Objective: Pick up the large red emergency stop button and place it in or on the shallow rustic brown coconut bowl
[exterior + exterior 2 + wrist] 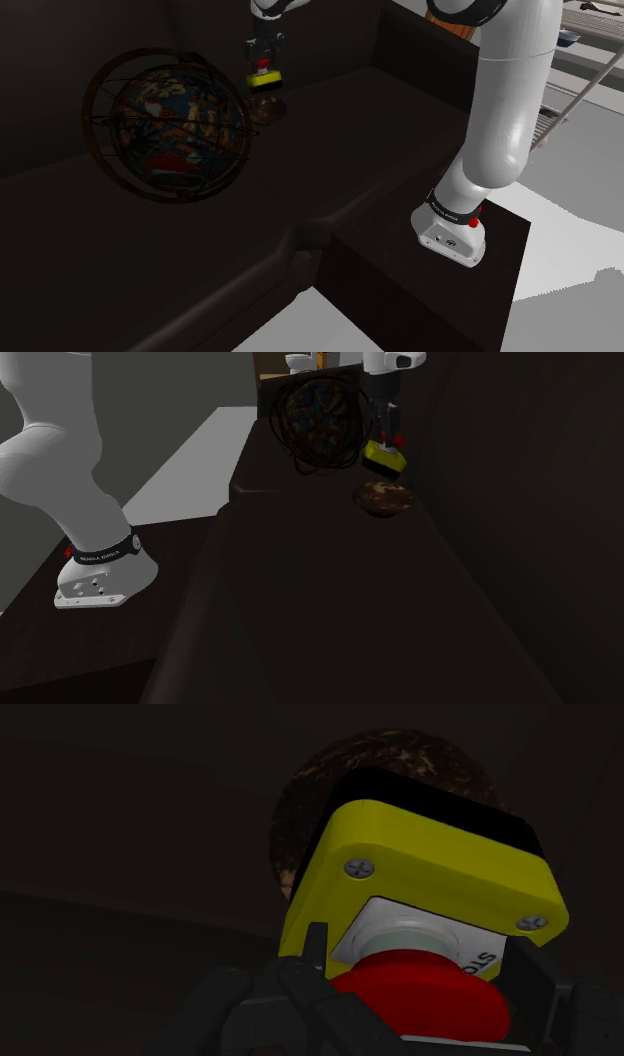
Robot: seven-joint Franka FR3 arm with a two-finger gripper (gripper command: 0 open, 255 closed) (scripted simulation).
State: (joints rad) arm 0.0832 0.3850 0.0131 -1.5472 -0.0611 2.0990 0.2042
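Note:
The emergency stop button (420,884) has a yellow box body and a red mushroom cap (425,994). My black gripper (264,62) is shut on the red cap and holds the button (265,80) in the air. It hangs just above the shallow brown speckled bowl (266,106), which rests on the dark surface. In the second exterior view the button (384,458) hovers a little above the bowl (384,499), under the gripper (386,436). In the wrist view the bowl (330,779) shows behind the yellow box.
A dark globe in a wire frame (172,125) stands on the same dark surface, to the shoulder view's left of the bowl; the globe (318,417) shows beside the gripper in the second exterior view. The arm's base (452,228) sits on the dark stand.

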